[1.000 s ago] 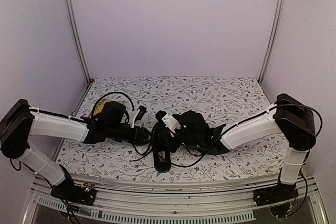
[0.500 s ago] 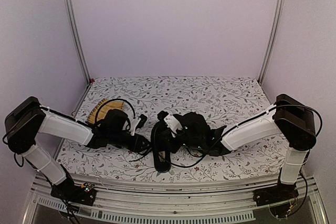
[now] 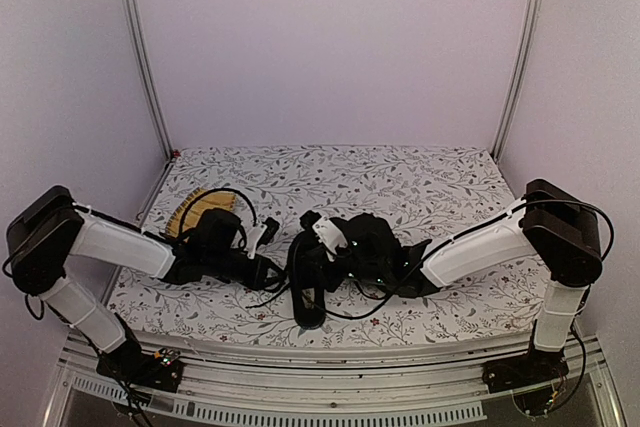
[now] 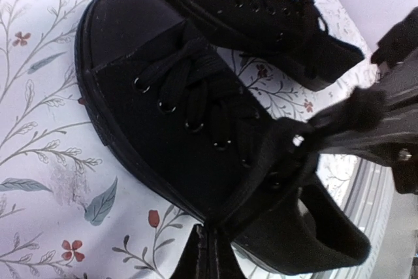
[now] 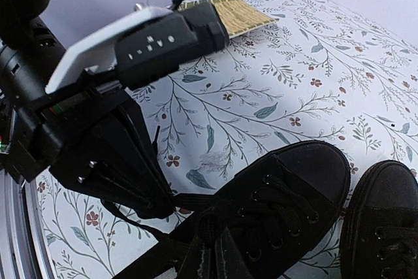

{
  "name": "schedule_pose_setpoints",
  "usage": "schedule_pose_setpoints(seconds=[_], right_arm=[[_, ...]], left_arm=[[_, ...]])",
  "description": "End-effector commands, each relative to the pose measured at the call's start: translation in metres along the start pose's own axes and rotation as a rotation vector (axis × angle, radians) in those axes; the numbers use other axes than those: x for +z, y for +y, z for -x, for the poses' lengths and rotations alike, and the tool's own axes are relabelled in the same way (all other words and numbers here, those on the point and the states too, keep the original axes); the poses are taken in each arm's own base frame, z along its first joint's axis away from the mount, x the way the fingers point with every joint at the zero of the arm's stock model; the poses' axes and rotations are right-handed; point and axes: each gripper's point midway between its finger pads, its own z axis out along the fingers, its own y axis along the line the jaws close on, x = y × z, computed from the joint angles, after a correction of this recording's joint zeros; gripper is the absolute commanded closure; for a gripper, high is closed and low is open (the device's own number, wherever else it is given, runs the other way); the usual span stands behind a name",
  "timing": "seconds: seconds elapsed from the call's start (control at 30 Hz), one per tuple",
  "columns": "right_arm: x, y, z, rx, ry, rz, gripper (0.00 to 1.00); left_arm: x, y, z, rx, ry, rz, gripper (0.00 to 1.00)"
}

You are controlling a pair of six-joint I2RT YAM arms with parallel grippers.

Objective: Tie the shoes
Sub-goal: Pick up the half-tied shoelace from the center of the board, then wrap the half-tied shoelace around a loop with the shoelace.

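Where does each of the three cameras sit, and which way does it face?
Top external: fixed above and behind the arm bases, looking down on the flowered table; left arm and right arm meet at the shoes.
Left wrist: on the left arm, looking past its shut left pincer, pinching a lace, onto the shoes.
Right wrist: on the right arm, facing the left arm and yellow mat; its right pincer shows at bottom.
Shared: both wrist views show both shoes.

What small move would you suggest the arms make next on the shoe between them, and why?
Probably draw both apart sideways to tighten: the left gripper and right gripper each appear shut on a lace strand of that shoe, and no tied bow shows.
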Motion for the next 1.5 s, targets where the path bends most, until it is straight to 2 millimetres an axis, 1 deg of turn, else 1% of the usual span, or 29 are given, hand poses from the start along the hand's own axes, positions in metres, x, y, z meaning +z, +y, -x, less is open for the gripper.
schedule_pose_setpoints(seconds=[0.0, 0.07, 0.13, 0.2, 0.3, 0.43, 0.57, 0.7, 0.77, 0.93, 1.0, 1.2, 1.3, 1.4, 1.47], right_arm=[[-0.011, -0.002, 0.029, 0.040, -0.073, 0.006, 0.98], [-0.012, -0.002, 0.030, 0.057, -0.076, 0.012, 0.98], [-0.013, -0.004, 0.031, 0.072, -0.076, 0.017, 0.98], [-0.014, -0.005, 0.034, 0.094, -0.073, 0.026, 0.98], [-0.014, -0.004, 0.035, 0.134, -0.062, 0.063, 0.98], [-0.016, 0.001, 0.039, 0.167, -0.063, 0.112, 0.98], [-0.017, -0.002, 0.043, 0.197, -0.067, 0.138, 0.98], [-0.019, -0.005, 0.047, 0.224, -0.072, 0.154, 0.98], [-0.019, -0.007, 0.048, 0.233, -0.074, 0.159, 0.98], [-0.019, -0.009, 0.048, 0.254, -0.079, 0.179, 0.98], [-0.019, -0.009, 0.050, 0.257, -0.083, 0.186, 0.98], [-0.019, -0.011, 0.051, 0.265, -0.090, 0.200, 0.98], [-0.019, -0.013, 0.052, 0.269, -0.092, 0.199, 0.98], [-0.020, -0.013, 0.053, 0.272, -0.093, 0.202, 0.98], [-0.020, -0.013, 0.052, 0.271, -0.093, 0.203, 0.98]], left_arm=[[-0.025, -0.012, 0.021, 0.023, -0.088, -0.011, 1.00], [-0.035, -0.016, 0.025, 0.027, -0.104, -0.009, 1.00], [-0.044, -0.020, 0.023, 0.016, -0.092, -0.011, 1.00], [-0.052, -0.030, 0.022, 0.001, -0.074, -0.045, 1.00], [-0.061, -0.062, 0.020, -0.029, -0.020, -0.165, 1.00], [-0.070, -0.111, 0.029, -0.040, -0.032, -0.287, 1.00], [-0.065, -0.137, 0.034, -0.116, -0.034, -0.359, 1.00], [-0.050, -0.156, 0.033, -0.163, -0.022, -0.392, 1.00], [-0.039, -0.162, 0.029, -0.162, -0.010, -0.392, 1.00], [-0.008, -0.157, 0.018, -0.173, 0.026, -0.313, 1.00], [-0.001, -0.158, 0.021, -0.168, 0.010, -0.297, 1.00], [0.004, -0.183, 0.044, -0.149, -0.080, -0.352, 1.00], [0.006, -0.188, 0.054, -0.158, -0.120, -0.373, 1.00], [0.009, -0.186, 0.053, -0.170, -0.125, -0.368, 1.00], [0.012, -0.178, 0.047, -0.183, -0.120, -0.340, 1.00]])
